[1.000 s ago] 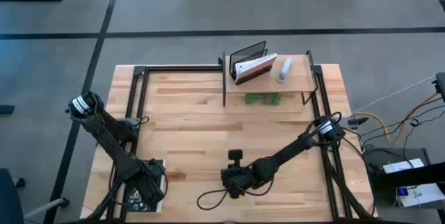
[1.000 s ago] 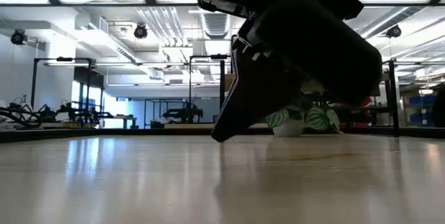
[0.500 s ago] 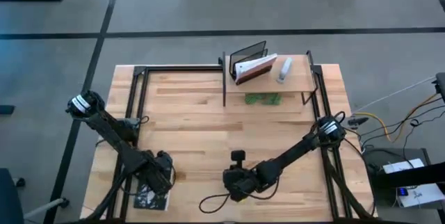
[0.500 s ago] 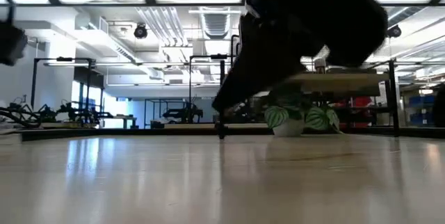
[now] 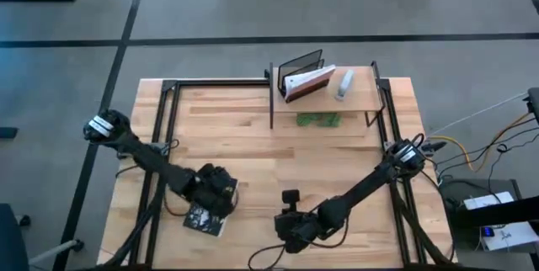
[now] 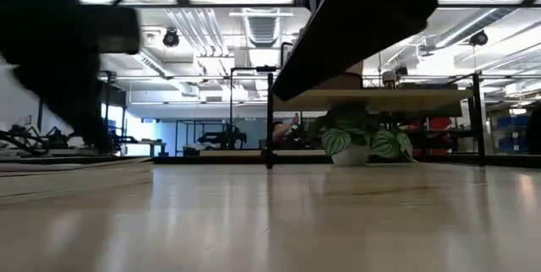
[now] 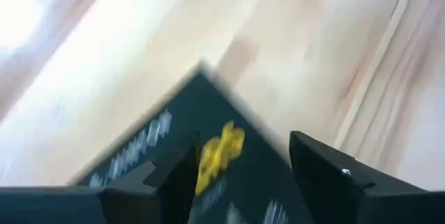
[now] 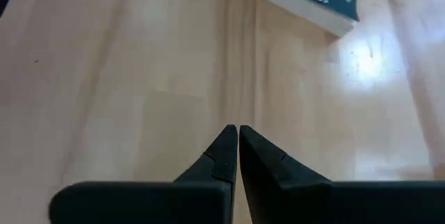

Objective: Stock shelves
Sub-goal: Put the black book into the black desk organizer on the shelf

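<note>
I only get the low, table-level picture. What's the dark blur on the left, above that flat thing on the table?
Observer: That's the left end effector, fingers apart over a dark book lying flat near the table's front.
Visitor: And the black mass overhead?
Observer: The right arm. Its end effector is shut and holds nothing.
Visitor: Is anything on top of that shelf at the back?
Observer: Yes. The shelf carries a wire rack with a leaning book in it, and a white bottle beside it.
</note>
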`<action>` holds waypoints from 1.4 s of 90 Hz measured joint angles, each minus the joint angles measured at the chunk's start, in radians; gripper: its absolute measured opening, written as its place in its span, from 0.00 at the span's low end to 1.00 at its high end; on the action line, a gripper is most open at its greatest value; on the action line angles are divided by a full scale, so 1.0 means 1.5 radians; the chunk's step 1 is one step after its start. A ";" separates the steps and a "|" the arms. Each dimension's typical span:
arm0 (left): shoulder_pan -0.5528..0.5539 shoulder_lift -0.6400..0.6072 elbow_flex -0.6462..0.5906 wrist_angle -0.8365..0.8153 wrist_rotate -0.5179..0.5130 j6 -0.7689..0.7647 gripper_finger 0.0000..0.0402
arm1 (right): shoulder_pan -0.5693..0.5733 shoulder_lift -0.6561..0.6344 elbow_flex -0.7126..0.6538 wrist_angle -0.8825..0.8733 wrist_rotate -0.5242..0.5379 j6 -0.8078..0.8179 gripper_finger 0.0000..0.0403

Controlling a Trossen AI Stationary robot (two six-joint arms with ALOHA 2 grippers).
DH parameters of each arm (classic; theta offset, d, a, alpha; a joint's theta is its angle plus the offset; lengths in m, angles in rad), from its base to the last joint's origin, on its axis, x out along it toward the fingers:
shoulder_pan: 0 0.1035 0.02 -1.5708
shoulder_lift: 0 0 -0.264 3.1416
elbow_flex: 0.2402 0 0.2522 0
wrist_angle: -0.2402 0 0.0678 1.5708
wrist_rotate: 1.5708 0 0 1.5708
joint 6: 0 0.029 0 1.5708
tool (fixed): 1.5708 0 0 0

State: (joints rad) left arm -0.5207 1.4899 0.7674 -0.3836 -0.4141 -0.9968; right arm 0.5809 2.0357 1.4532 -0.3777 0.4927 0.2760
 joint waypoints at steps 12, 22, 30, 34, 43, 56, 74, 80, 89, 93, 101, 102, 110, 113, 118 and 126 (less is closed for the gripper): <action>0.037 -0.004 0.009 0.048 0.046 0.067 0.45 | -0.001 0.000 0.000 0.013 -0.002 0.000 0.02; 0.048 -0.010 0.029 0.008 0.150 0.081 0.41 | 0.000 0.001 0.000 0.018 -0.002 0.001 0.09; 0.047 -0.012 0.039 -0.035 0.268 0.064 0.38 | 0.000 0.001 0.000 0.022 -0.002 0.002 0.18; 0.043 -0.012 0.039 -0.047 0.331 0.053 0.37 | 0.000 0.001 0.000 0.029 -0.002 0.008 0.22; 0.027 -0.012 0.037 -0.057 0.450 0.024 0.34 | -0.001 0.001 0.000 0.042 0.003 0.013 0.32; -0.003 -0.012 0.036 -0.073 0.511 -0.012 0.31 | -0.001 0.001 0.000 0.052 0.003 0.013 0.44; -0.042 -0.013 0.036 -0.171 0.505 -0.052 0.29 | -0.003 0.001 0.000 0.054 0.003 0.013 0.54; -0.053 -0.013 0.036 -0.233 0.484 -0.073 0.29 | -0.005 0.002 0.000 0.057 0.003 0.013 0.57; -0.063 -0.013 0.036 -0.329 0.422 -0.095 0.31 | -0.011 0.019 0.000 0.096 0.003 0.001 0.60; -0.064 -0.013 0.036 -0.366 0.395 -0.101 0.33 | -0.015 0.032 -0.001 0.123 0.003 -0.008 0.61; -0.065 -0.013 0.033 -0.397 0.354 -0.099 0.35 | -0.020 0.056 -0.001 0.163 0.001 -0.035 0.63; -0.065 -0.013 0.032 -0.397 0.351 -0.097 0.36 | -0.021 0.058 -0.001 0.163 0.001 -0.038 0.63; -0.065 -0.013 0.026 -0.391 0.339 -0.087 0.38 | -0.027 0.069 -0.001 0.161 0.003 -0.037 0.65; -0.065 -0.013 0.021 -0.392 0.339 -0.086 0.38 | -0.029 0.069 -0.001 0.161 0.003 -0.032 0.65; -0.065 -0.013 0.013 -0.395 0.341 -0.080 0.39 | -0.032 0.069 -0.001 0.161 0.003 -0.028 0.65; -0.065 -0.015 -0.001 -0.393 0.343 -0.061 0.39 | -0.038 0.069 -0.001 0.160 0.003 -0.028 0.65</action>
State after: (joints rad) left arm -0.6182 1.4669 0.7660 -0.9733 0.1012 -1.0888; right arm 0.5243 2.1399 1.4521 -0.1377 0.4976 0.2340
